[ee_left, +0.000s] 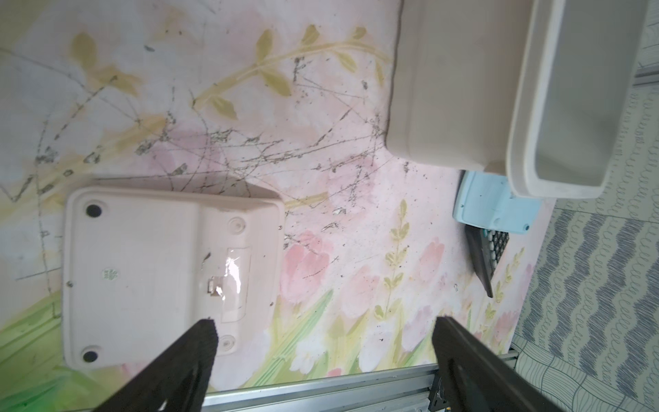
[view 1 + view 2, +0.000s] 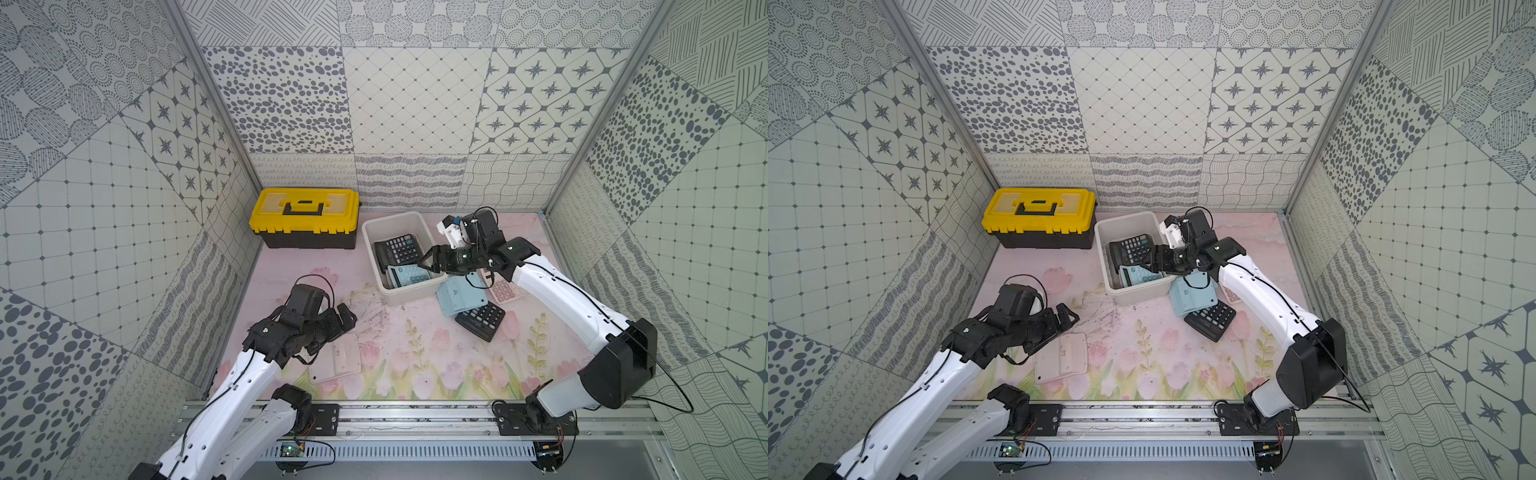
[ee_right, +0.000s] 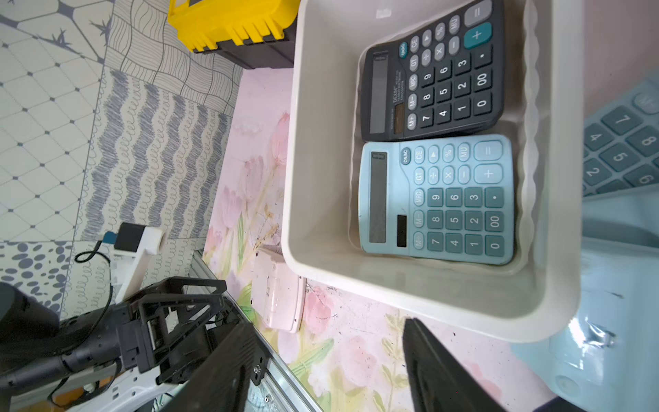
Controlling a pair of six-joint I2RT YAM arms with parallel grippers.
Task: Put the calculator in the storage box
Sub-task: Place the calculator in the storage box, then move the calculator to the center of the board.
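R gripper [image 2: 427, 261] is hovering over the storage box [image 2: 390, 215], above its near-right rim. Its jaws are standing apart w/ nothing between them: released, empty.

The task's thing, a light-blue calc [image 3: 438, 199], is lying flat inside the box, keys up, in the half nearer the robot. A black calc [image 3: 435, 75] is lying keys up in the box's far half, edge to edge w/ the blue one. Can't tell if one is overlapping the other.

Outside the box:
- A 2nd light-blue calc [image 2: 459, 297] is lying face down just beside the box's near-right corner; contact w/ the box wall is unclear.
- A 2nd black calc [image 2: 481, 321] is lying keys up a bit farther out on that same side, one long side tucked under that blue one.
- A pink calc [image 2: 505, 291] is lying to the box's right, mostly hidden by the R arm.

L gripper [image 1: 325, 321] is hanging well apart from the box, off its near-left side, jaws spread wide and empty. It is hovering above a pale calc [image 1: 142, 271] lying face down, not touching it.

Toolbox [image 2: 305, 208], yellow lid shut, is standing near the box's left side. Floral mat [image 2: 415, 353] is lying under everything.
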